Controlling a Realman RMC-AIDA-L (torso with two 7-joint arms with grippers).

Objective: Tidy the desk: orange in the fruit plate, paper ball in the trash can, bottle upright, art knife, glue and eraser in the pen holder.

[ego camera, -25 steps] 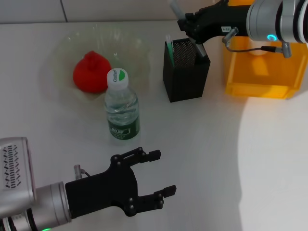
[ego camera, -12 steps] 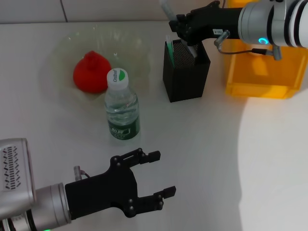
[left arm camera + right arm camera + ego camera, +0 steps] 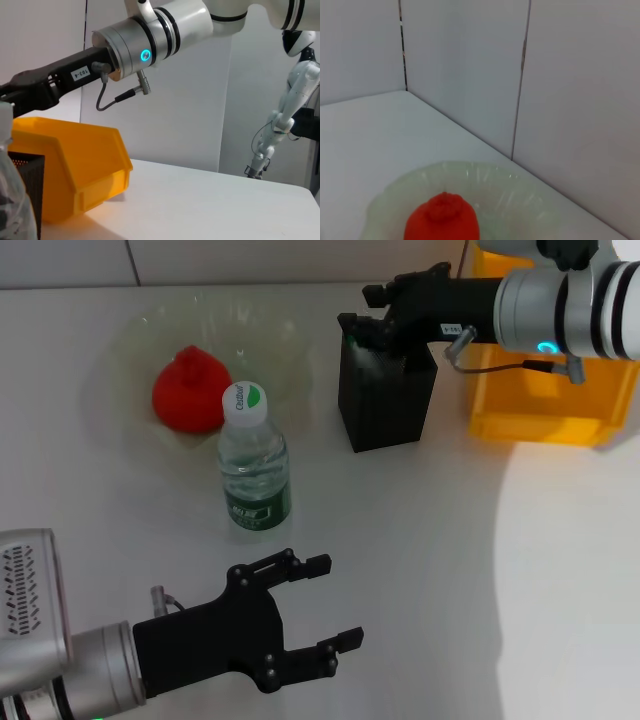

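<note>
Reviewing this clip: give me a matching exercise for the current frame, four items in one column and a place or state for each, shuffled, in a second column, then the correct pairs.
Items:
1. orange
2. bottle
3. right gripper
4. left gripper

Places or states:
A. open, low over the near table
B. over the black pen holder
C. upright, just in front of the fruit plate
D. lying in the fruit plate

Pairs: 1-D, 2-C, 3-B, 4-A

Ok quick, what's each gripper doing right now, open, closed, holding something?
Left gripper: open, empty, hovering over the desk in front of the bottle.
Right gripper: at the pen holder mouth; fingers partly open and opening.
</note>
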